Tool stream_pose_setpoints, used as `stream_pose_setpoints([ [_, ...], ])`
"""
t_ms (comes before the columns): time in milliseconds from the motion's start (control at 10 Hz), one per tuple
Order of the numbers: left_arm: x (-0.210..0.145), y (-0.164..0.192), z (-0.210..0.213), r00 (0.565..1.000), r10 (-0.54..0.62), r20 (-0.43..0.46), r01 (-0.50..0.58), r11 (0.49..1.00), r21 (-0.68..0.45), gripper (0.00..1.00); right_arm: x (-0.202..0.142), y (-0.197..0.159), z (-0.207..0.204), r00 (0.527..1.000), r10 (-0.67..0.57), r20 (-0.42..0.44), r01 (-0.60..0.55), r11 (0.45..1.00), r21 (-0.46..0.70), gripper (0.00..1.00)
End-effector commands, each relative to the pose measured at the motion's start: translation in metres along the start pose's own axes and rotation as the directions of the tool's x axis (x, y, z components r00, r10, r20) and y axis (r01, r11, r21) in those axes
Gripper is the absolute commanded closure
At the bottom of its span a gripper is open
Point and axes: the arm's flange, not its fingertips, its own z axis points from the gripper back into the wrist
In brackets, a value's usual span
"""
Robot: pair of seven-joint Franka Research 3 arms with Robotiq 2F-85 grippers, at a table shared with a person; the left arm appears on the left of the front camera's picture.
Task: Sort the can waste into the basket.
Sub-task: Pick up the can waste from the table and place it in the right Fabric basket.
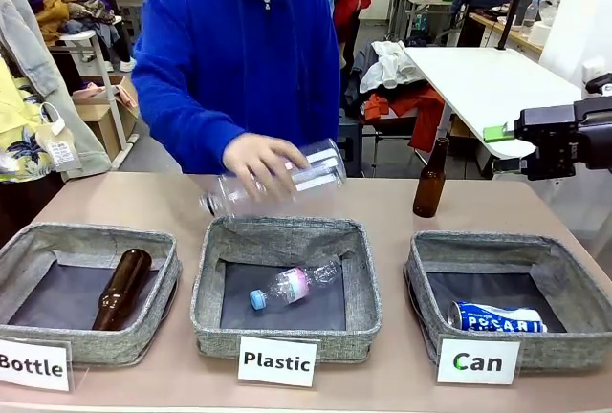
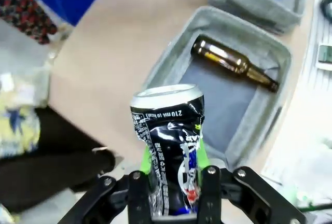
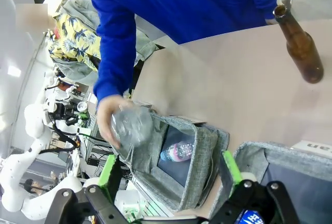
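Left gripper (image 2: 174, 156), bottom centre, clamped on crushed dark can (image 2: 167, 123); right gripper (image 3: 169, 171), bottom centre, wide open, empty.

Across the table (image 1: 143, 198): left basket (image 1: 115, 344) at 9 o'clock, glass bottle (image 1: 121, 289) in it; middle basket (image 1: 287, 229), plastic bottle (image 1: 292, 286) inside; right basket (image 1: 507, 241) at 3 o'clock, can (image 1: 497, 317) inside. At 12 o'clock behind the right basket, standing bottle (image 1: 430, 179). Above the middle basket's 12 o'clock rim, hand (image 1: 258, 160) with another bottle (image 1: 320, 169). Second can (image 2: 166, 125) clamped in the left gripper (image 2: 174, 156).
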Motion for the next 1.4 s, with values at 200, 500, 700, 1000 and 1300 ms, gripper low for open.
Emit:
stream_pose_setpoints([
  [200, -0.038, -0.012, 0.004, 0.991, 0.005, 0.135, -0.005, 1.000, -0.004, 0.65, 0.002, 0.000, 0.001, 1.000, 0.010, -0.007, -0.010, 1.000, 0.005, 0.00],
  [500, -0.019, -0.009, -0.004, 0.991, -0.046, 0.123, 0.050, 0.998, -0.027, 0.65, 0.002, 0.000, 0.001, 1.000, 0.010, -0.007, -0.010, 1.000, 0.005, 0.00],
  [700, 0.016, -0.010, -0.021, 0.994, -0.095, 0.045, 0.097, 0.994, -0.047, 0.65, 0.002, 0.000, 0.001, 1.000, 0.010, -0.007, -0.010, 1.000, 0.005, 0.00],
  [1000, 0.024, -0.011, -0.028, 0.994, -0.105, 0.018, 0.106, 0.992, -0.065, 0.65, 0.002, 0.000, 0.001, 1.000, 0.010, -0.007, -0.010, 1.000, 0.005, 0.00],
  [1300, 0.073, -0.034, -0.050, 0.986, -0.165, 0.009, 0.165, 0.983, -0.084, 0.65, 0.002, 0.000, 0.001, 1.000, 0.010, -0.007, -0.010, 1.000, 0.005, 0.00],
])
